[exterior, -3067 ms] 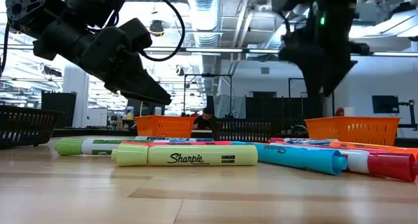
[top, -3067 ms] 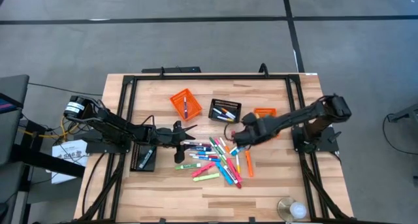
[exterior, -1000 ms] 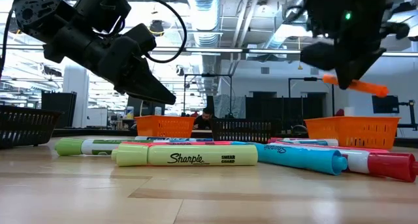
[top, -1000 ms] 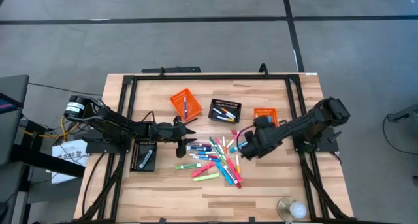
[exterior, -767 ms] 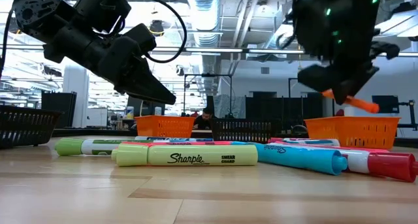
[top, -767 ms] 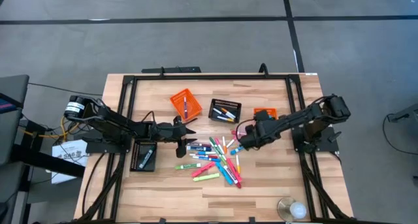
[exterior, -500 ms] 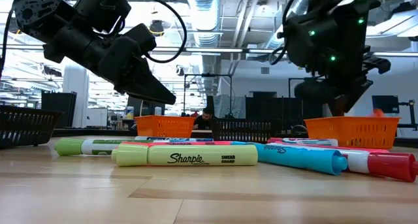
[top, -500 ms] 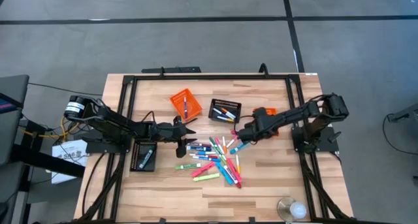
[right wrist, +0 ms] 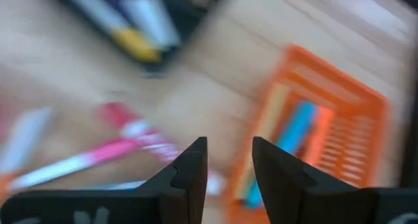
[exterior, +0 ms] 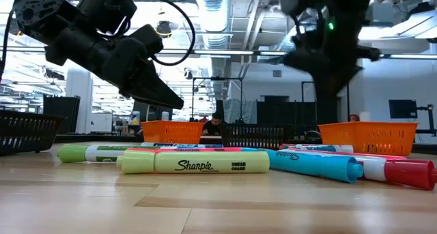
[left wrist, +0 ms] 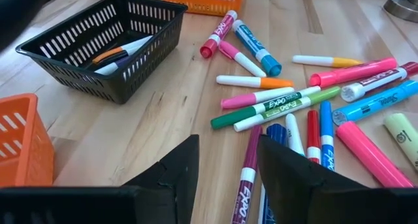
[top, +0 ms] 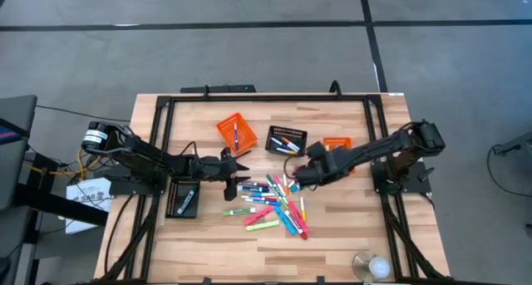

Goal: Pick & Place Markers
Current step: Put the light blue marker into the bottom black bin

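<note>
Lime-yellow highlighter (exterior: 194,162) is reading "Sharpie SMEAR GUARD"; green marker (left wrist: 264,110), purple marker (left wrist: 245,185) are showing "EXPO"; blue marker (left wrist: 382,101) is showing "Sharpie".

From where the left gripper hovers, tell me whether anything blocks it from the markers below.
Nothing visible does. The left gripper hangs open at the near-left edge of the marker pile, and its wrist view shows a purple marker in the gap between its fingers. The black basket sits off to one side.
</note>
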Robot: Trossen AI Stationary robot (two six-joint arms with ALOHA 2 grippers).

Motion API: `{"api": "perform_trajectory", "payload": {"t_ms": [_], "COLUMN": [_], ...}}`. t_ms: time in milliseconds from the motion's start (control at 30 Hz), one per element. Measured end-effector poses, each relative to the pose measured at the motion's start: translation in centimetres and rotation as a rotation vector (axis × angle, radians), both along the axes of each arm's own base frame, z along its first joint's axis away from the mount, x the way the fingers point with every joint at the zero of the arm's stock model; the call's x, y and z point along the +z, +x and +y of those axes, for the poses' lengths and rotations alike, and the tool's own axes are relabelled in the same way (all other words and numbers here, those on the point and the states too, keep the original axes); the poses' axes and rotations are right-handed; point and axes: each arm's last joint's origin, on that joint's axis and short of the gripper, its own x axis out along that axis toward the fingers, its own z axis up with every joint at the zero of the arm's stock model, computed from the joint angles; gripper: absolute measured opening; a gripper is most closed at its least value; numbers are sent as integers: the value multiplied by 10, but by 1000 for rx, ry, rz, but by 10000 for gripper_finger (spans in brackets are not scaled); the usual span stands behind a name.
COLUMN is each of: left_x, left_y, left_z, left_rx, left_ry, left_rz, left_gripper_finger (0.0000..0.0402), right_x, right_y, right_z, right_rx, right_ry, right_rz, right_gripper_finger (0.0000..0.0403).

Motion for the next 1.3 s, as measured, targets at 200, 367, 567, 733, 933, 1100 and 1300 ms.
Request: {"api": "perform_trajectory", "payload": {"t_ms": [200,367,567,733,933,1100,1300], "left_x": [0,0,0,0,0,0,0], "left_y": [-1,-1,-1,-1,-1,-1,-1], "left_z": [-5,-9,-9,-9,-9,-9,-9], "left_rx": [-20,-35,-37,-37,-36,-36,-36], "left_ry": [0,0,-1,-1,-1,-1,-1], "left_rz": [0,0,0,0,0,0,0], "left_gripper_finger": [150,150,150,150,150,150,150], "right_x": [8,0,-2,-3,-2,-3,-4], "right_y": [21,17,12,11,13,16,21], "right_z": [40,62,71,71,66,55,41], "right_rx": [378,524,509,570,564,539,558], "right_ry": [23,31,156,138,113,142,196], "right_rz": [-148,-152,-148,-109,-106,-96,-68], "right_gripper_finger": [113,114,142,175,191,188,177]}}
